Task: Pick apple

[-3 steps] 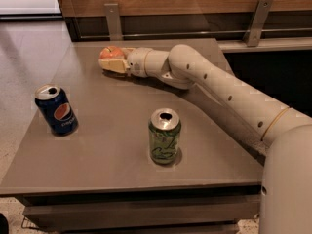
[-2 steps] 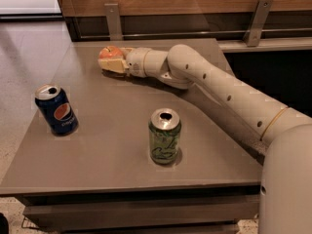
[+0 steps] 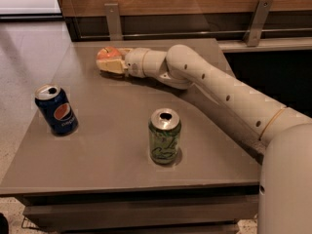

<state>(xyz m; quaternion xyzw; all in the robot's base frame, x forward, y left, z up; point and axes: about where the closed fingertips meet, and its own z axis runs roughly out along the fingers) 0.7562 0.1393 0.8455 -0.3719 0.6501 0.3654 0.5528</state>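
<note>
The apple (image 3: 107, 53) is small and orange-red, and it lies at the far left part of the grey table (image 3: 112, 130). My gripper (image 3: 111, 60) reaches in from the right, low over the table, with its cream fingers (image 3: 112, 67) on either side of the apple. The fingers sit tight against the apple and hide most of it, so only its top shows. The apple is at table level. My arm (image 3: 219, 91) stretches across the table's right half.
A blue Pepsi can (image 3: 56, 109) stands upright at the table's left. A green can (image 3: 165, 136) stands upright near the front middle. A wooden wall with metal brackets (image 3: 113, 19) runs behind the table. The floor lies to the left.
</note>
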